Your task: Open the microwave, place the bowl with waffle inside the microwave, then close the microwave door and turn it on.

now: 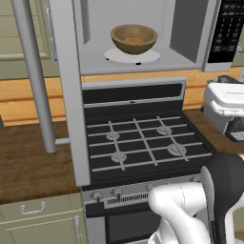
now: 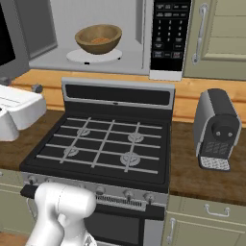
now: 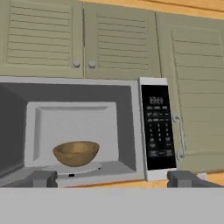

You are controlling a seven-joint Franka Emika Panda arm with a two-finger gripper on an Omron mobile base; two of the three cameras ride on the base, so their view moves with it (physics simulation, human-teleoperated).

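The microwave hangs above the stove with its cavity showing. Its microwave door stands swung wide open to the left, the long bar handle toward me. On the white turntable inside sits the tan wooden bowl, and the orange-brown waffle lies in it. In the hand view the bowl's wall hides the waffle. My gripper is open, holds nothing, and faces the cavity from well back.
A black gas stove lies directly below the microwave. A dark coffee machine stands on the counter beside the stove. Beige cabinets surround the microwave.
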